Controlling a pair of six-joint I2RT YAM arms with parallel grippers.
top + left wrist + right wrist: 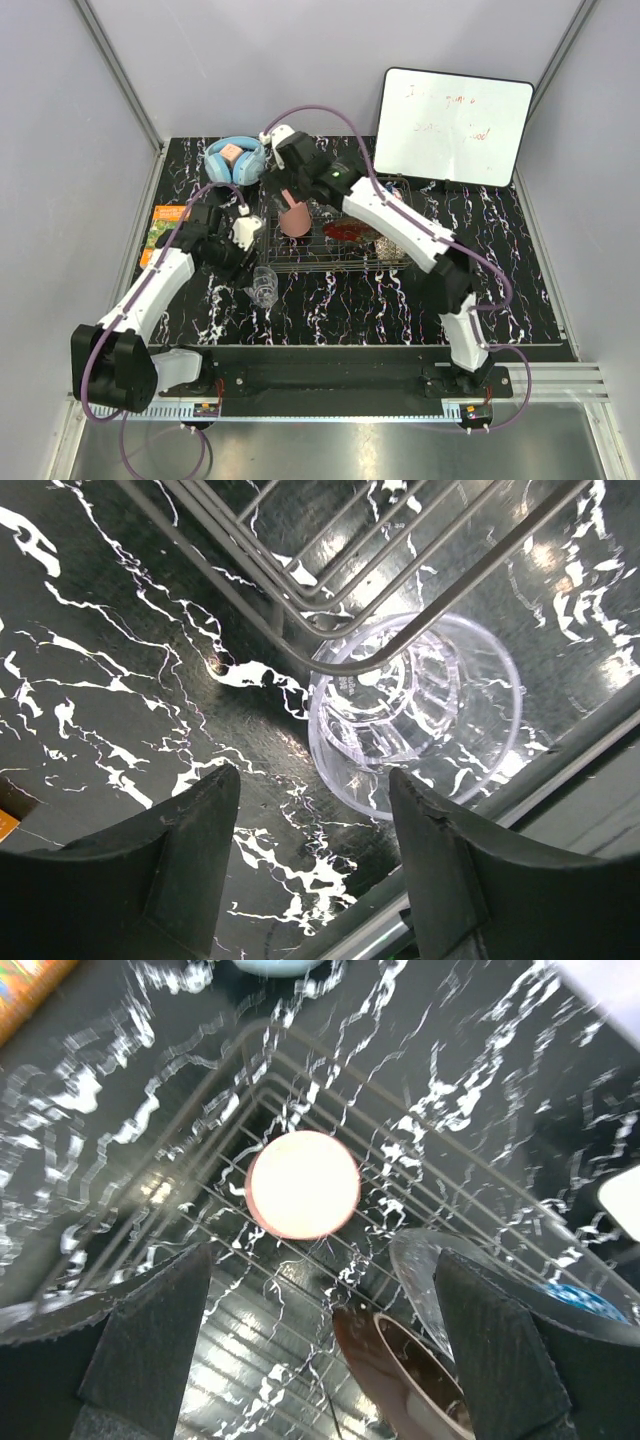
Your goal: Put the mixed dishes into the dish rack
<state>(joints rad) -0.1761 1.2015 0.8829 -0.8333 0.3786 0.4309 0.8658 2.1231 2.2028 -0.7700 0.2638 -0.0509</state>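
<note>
Now we are hovering, both unclenched: L gripper [310,780] over glass tumbler [415,715], centre-right of frame; R gripper [320,1265] over pink cup [302,1184] in dish rack [215,1110], centre.

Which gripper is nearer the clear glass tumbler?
Left. The left gripper hovers open right beside the tumbler; the right gripper hangs over the pink cup in the rack.

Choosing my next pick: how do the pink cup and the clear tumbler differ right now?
The pink cup sits inside the dish rack; the clear tumbler lies on the table outside, by the rack's corner wire. The pink cup is opaque and plain; the clear tumbler is see-through and ribbed. Shared: both are round drinking vessels, and neither is gripped.
</note>
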